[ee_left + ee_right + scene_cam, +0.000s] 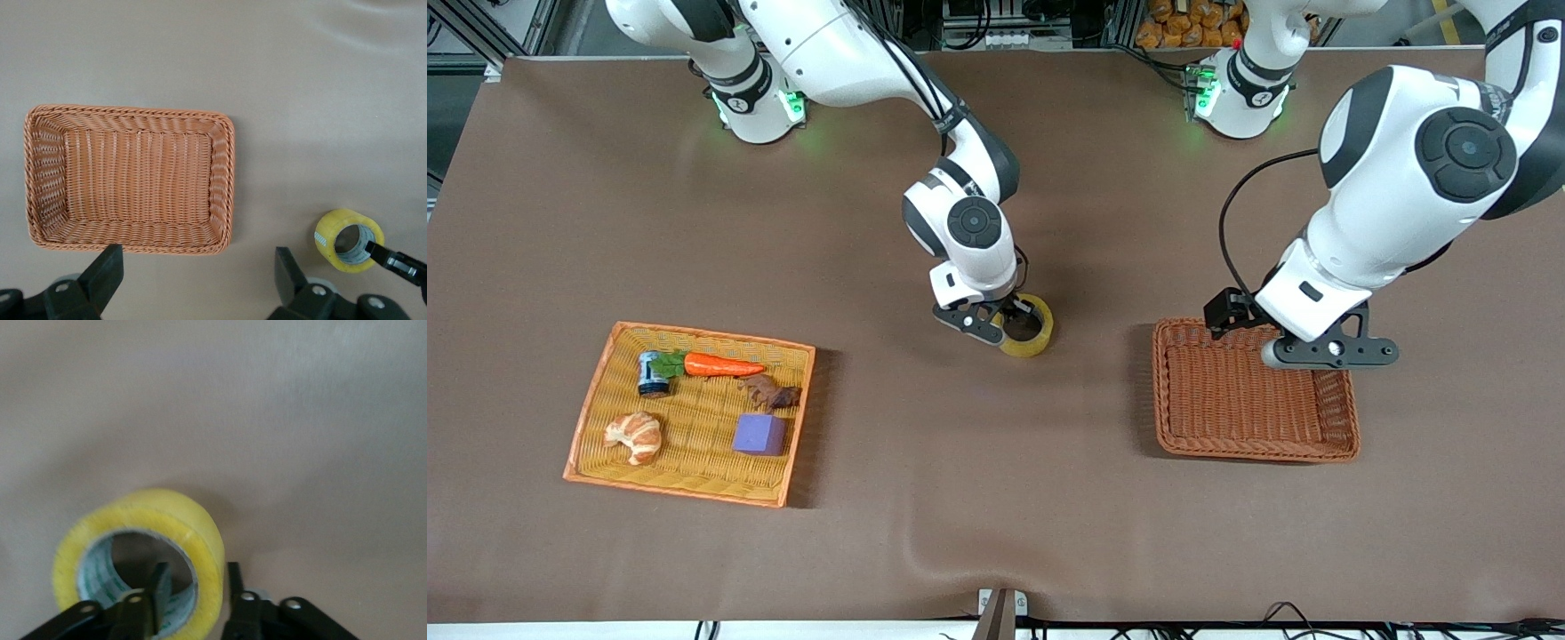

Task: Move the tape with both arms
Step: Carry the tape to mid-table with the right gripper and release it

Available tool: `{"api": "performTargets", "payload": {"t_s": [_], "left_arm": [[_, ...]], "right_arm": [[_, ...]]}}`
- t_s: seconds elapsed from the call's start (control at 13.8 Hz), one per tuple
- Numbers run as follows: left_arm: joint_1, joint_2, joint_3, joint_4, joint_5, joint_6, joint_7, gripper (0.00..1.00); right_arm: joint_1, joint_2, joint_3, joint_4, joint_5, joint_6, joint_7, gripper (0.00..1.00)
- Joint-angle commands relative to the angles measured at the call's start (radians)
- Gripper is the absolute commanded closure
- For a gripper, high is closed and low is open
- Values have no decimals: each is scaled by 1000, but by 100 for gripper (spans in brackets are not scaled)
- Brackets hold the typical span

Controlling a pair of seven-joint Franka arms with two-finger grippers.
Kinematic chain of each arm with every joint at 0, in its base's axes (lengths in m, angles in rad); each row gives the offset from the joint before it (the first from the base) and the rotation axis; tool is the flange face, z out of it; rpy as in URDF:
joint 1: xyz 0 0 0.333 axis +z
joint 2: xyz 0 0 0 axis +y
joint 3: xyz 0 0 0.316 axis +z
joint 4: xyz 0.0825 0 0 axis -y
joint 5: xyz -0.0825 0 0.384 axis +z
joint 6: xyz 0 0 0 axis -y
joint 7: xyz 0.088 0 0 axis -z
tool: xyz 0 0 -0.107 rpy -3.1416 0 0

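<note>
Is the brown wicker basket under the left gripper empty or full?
Empty. The basket shows only bare woven floor in the left wrist view; the tape sits outside it, on the table.

We see a robotics lab, not a home or kitchen: two white arms (960, 204) (1396, 204) stand bolted by their bases, green lights glowing, along one edge of a big table (996, 551) under a plain brown cover. Metal frame racking and black cables (1316, 613) ring the table, and more cable trails off the arms. On it we get only staged props: an orange tray (587, 444) holding toy food, a purple cube (759, 435), and a woven basket (1254, 453).
</note>
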Motion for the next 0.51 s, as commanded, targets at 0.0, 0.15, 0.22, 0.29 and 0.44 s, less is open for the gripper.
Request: {"api": "performTargets", "payload": {"t_s": [0.0, 0.15, 0.22, 0.29, 0.44], "left_arm": [[-8, 5, 1, 8, -5, 6, -21, 0], [-11, 7, 1, 4, -5, 6, -21, 0], [-23, 13, 1, 4, -5, 8, -21, 0], [-26, 18, 1, 4, -5, 6, -24, 0], [-44, 24, 1, 4, -6, 8, -26, 0]], "right_arm": [[-43, -61, -24, 6, -15, -31, 0, 0], [-119, -130, -28, 4, -13, -139, -93, 0], [-167, -163, -26, -2, -8, -211, -205, 0], [-207, -188, -28, -3, -7, -269, -300, 0], [-274, -239, -28, -14, -7, -339, -389, 0]]}}
